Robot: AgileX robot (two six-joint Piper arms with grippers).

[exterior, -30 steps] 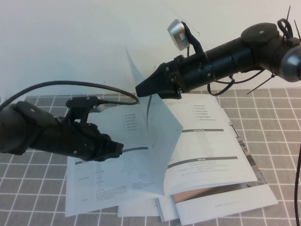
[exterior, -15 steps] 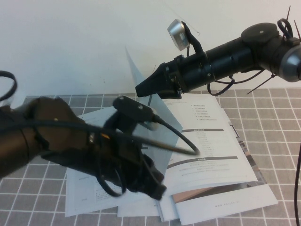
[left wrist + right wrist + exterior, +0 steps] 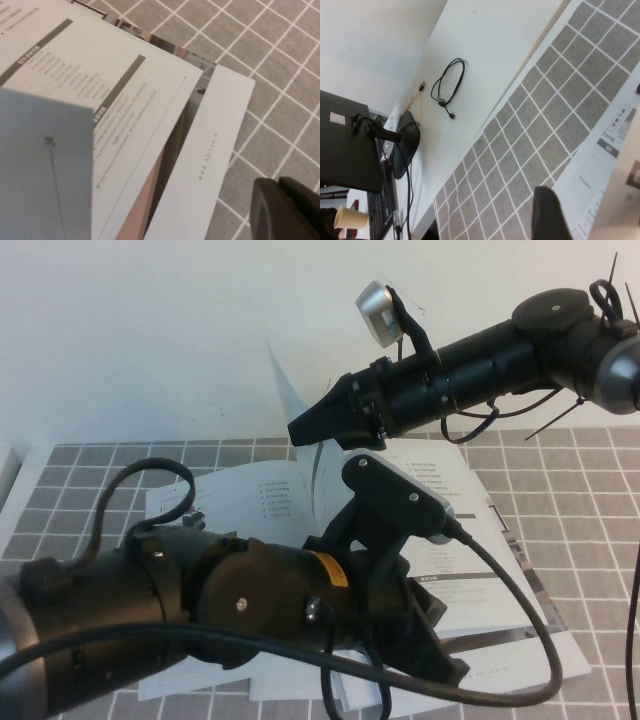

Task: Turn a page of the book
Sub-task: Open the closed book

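The right end effector [image 3: 305, 430] hangs above the middle of the desk [image 3: 590, 540], toward its far edge, its dark tip level with the upper part of the raised page [image 3: 300, 425]. The tip looks pinched narrow, and the sheet's free edge meets it there, so it appears to be holding the page up, though actual contact cannot be confirmed.

The left end effector [image 3: 440, 660] reaches across from the desk's left side and is held high over the near right part of the book [image 3: 440, 490], near the desk's front edge. Its fingers are closed; only a dark corner of it shows in the left wrist view.

The page stands nearly upright over the book's spine, its long axis running from the near edge of the desk toward the far edge. The book lies open and flat in the middle of the desk, on top of other printed sheets [image 3: 220, 150].

Judged from this, the sheet has yet to fall leftward onto the left-hand pages [image 3: 250, 500]. The right end effector is the nearer one, with the page just left of its tip, so a leftward sweep would carry it over.
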